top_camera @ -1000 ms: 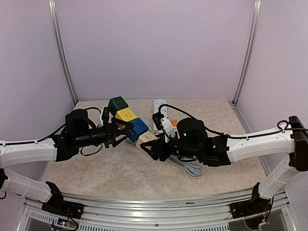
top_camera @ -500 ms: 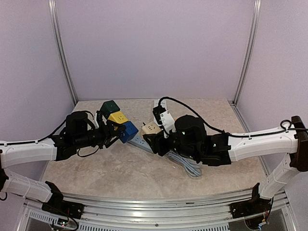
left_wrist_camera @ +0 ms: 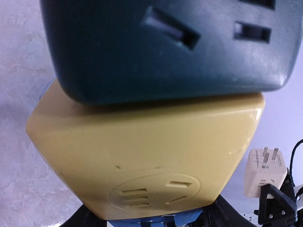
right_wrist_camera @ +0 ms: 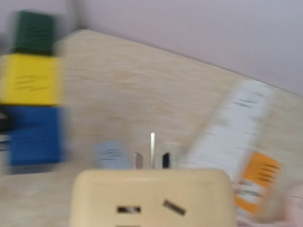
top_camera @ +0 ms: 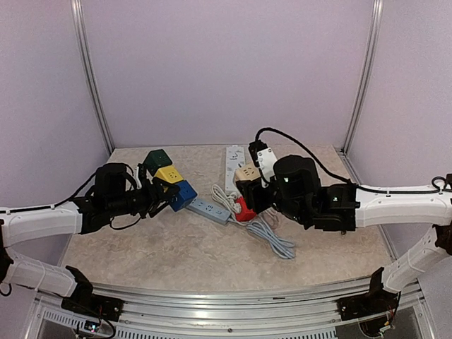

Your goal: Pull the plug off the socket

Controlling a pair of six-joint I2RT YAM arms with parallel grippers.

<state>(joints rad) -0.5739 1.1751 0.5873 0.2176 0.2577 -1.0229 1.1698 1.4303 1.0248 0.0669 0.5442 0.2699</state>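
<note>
**Item 1, landmark: grey power strip** (top_camera: 208, 210). It lies flat on the bench (top_camera: 176, 247) near the middle. All places below are given relative to it.

**Item 2: beige plug** (top_camera: 245, 172). A cube-shaped body, up and to the right of the strip and clear of it. It is well apart from the socket stack and joined to nothing. The right wrist view shows its metal prongs bare, pointing away from the camera.

**Item 3: socket stack** (top_camera: 169, 182). Three cubes joined in a tilted row, to the left of the strip. The green cube (top_camera: 158, 159) is farthest from the strip, the yellow cube (top_camera: 168, 174) is in the middle, and the blue cube (top_camera: 183, 193) is nearest. The row is held clear of the bench.

**Item 4: left tool** (top_camera: 168, 195). It is left of the strip, with its jaws pinching the blue cube at the stack's near end. Black fingers (left_wrist_camera: 85, 218) flank that cube in the left wrist view.

**Item 5: right tool** (top_camera: 247, 185). It is right of the strip, with its jaws pinching the beige plug from below.

**Item 6: white power strip** (top_camera: 233, 161). It lies behind the grey strip, running away toward the back wall.

**Item 7: red block** (top_camera: 244, 208). It sits just beside the strip's right end.

**Item 8: grey cable** (top_camera: 272, 236). It lies in loose loops on the bench, right of and nearer than the strip.
</note>
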